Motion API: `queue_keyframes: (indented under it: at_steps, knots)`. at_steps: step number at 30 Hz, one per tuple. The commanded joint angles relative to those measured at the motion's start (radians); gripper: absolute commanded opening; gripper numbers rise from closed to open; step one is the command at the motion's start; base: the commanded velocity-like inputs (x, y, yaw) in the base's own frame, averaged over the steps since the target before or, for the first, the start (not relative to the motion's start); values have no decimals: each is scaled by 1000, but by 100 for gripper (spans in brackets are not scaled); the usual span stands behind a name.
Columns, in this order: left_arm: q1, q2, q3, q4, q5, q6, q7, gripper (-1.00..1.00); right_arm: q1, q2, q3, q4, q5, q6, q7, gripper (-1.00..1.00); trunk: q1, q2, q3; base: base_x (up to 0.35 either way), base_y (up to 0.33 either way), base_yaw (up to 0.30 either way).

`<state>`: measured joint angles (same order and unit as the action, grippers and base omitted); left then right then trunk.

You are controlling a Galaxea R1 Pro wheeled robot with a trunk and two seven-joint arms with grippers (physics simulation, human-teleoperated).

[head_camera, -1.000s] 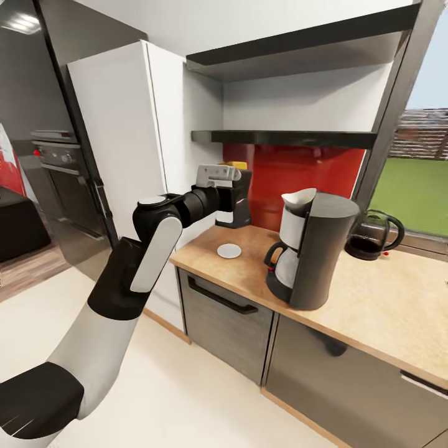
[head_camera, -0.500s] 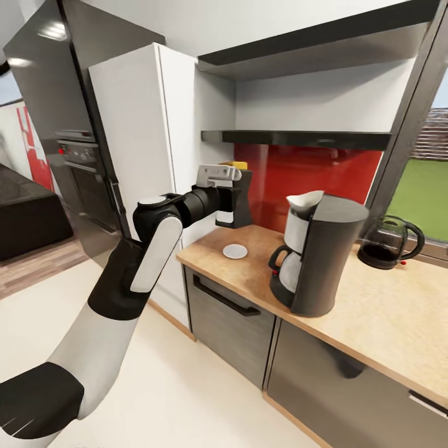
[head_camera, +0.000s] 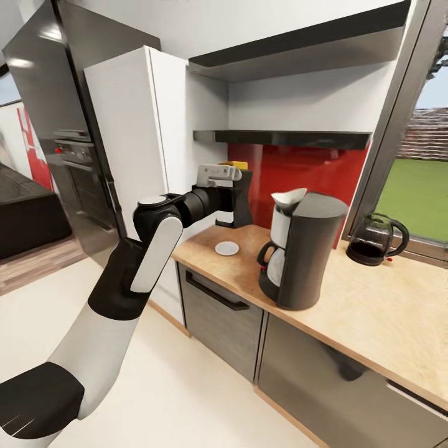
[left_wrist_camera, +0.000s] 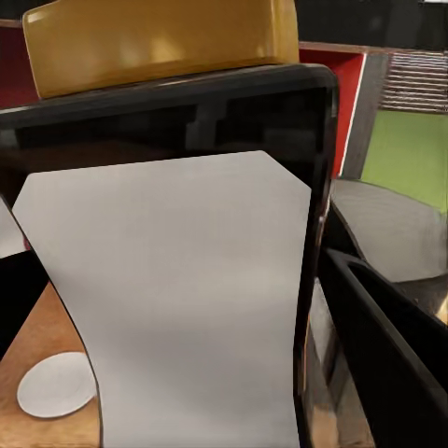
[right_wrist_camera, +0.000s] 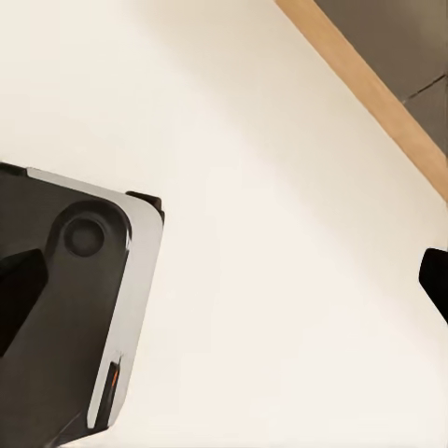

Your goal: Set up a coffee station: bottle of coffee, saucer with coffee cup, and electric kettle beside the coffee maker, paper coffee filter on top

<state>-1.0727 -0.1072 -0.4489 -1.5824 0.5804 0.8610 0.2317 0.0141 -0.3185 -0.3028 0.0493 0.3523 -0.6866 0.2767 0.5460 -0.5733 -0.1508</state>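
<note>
While the head view looks down over the kitchen countertop [head_camera: 373, 317], the coffee maker [head_camera: 305, 249] stands on it as the plain landmark, its glass carafe turned toward the left arm. On top of the coffee maker sits the paper coffee filter [head_camera: 287, 198], pointed edge up. To the left of the coffee maker, near the counter's end, the saucer [head_camera: 227, 248] lies flat on the wood. Well to the right of the coffee maker, by the window [head_camera: 414, 186], stands the electric kettle [head_camera: 372, 239]. Above and behind the coffee maker runs the kitchen shelf [head_camera: 286, 138], with a red wall panel [head_camera: 292, 174] under it. The left gripper [head_camera: 231, 202] hangs above the counter to the left of the coffee maker, over the saucer's side, and its fingers are pressed against the bottle of coffee [head_camera: 238, 165] — only the yellow cap peeks out over the gripper body. A white tall cabinet [head_camera: 134, 143] stands farther left of the coffee maker, beyond the counter's end

From the left wrist view, the bottle of coffee [left_wrist_camera: 177, 289] is close up, clamped in the gripper — yellow cap, dark body, white label. One dark finger [left_wrist_camera: 392, 355] lies along its side. The saucer [left_wrist_camera: 54, 385] shows beneath on the wood

From the right wrist view, pale floor [right_wrist_camera: 280, 233] and a wooden plinth strip [right_wrist_camera: 373, 103] show; the right gripper is spread
</note>
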Motion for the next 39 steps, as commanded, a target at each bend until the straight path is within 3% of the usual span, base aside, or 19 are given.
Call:
queue_keyframes:
  at_steps: [1, 16, 29, 39]
  knots:
    - [-1, 0, 0, -1, 10, 3, 10, -100, -1, -1, -9, 1, 3, -3, 6, 100, 0, -2, -2, -306, -16, 0]
    - [-1, 0, -1, -1, 10, 4, 10, -100, 0, -1, -9, 1, 2, -3, 7, 100, 0, -2, -2, -284, -103, 0]
    - [-1, -2, -3, -1, 10, 4, 11, -100, 0, -1, -9, 1, 2, -3, 7, 100, 0, -2, -2, -5, -75, 0]
    - [-1, -2, -4, -1, 10, 4, 11, -100, 0, -1, -9, 1, 2, -3, 7, 100, 0, -2, -2, 39, -266, 0]
